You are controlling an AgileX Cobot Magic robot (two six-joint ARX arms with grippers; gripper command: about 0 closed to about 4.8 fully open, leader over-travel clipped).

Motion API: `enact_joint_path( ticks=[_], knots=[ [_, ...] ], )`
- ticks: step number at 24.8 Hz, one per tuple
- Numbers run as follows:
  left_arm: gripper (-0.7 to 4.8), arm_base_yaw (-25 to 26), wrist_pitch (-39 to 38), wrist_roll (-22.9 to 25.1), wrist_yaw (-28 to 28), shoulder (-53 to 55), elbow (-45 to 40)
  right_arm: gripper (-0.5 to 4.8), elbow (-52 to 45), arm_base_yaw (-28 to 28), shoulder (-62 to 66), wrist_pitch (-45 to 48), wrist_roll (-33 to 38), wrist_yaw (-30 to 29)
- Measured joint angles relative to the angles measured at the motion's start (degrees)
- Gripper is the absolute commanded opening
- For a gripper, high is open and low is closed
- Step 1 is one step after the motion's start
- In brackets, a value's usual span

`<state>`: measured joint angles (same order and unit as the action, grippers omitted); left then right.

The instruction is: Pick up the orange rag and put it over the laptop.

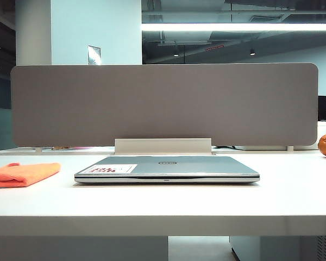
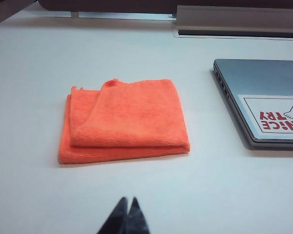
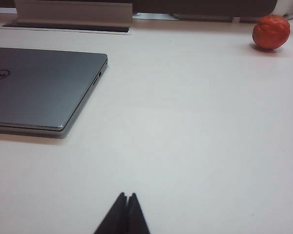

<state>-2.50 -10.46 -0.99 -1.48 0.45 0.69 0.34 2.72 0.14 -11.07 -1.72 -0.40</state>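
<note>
The orange rag (image 2: 124, 122) lies folded on the tabletop (image 2: 34, 58), beside the closed laptop (image 2: 263, 100). Left gripper (image 2: 128, 202) and right gripper (image 3: 126, 197) are closed, empty; the left should be opened wide and lowered over the folded edge.

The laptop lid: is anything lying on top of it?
Only a white-and-red sticker and the round logo show on the closed laptop. The orange rag lies beside it on the table. Its underside is hidden.

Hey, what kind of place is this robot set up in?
Most likely an open-plan office: a white desk backed by a grey divider panel, a closed laptop on it, and strip lighting under an exposed ceiling behind.
</note>
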Motion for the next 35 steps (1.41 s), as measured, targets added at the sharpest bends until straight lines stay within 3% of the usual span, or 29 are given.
enact_joint_path(
  ticks=[14, 17, 20, 35],
  knots=[
    [-0.05, 0.0, 0.0, 0.0, 0.0, 0.0, 0.0, -0.05, 0.0, 0.0, 0.0, 0.1, 0.0, 0.0],
    [-0.05, 0.0, 0.0, 0.0, 0.0, 0.0, 0.0, -0.05, 0.0, 0.0, 0.0, 1.0, 4.1, -0.8],
    [-0.05, 0.0, 0.0, 0.0, 0.0, 0.0, 0.0, -0.05, 0.0, 0.0, 0.0, 2.5, 12.5, -6.7],
    [-0.05, 0.0, 0.0, -0.1, 0.0, 0.0, 0.0, -0.05, 0.0, 0.0, 0.0, 13.7, 32.9, -33.8]
  ],
)
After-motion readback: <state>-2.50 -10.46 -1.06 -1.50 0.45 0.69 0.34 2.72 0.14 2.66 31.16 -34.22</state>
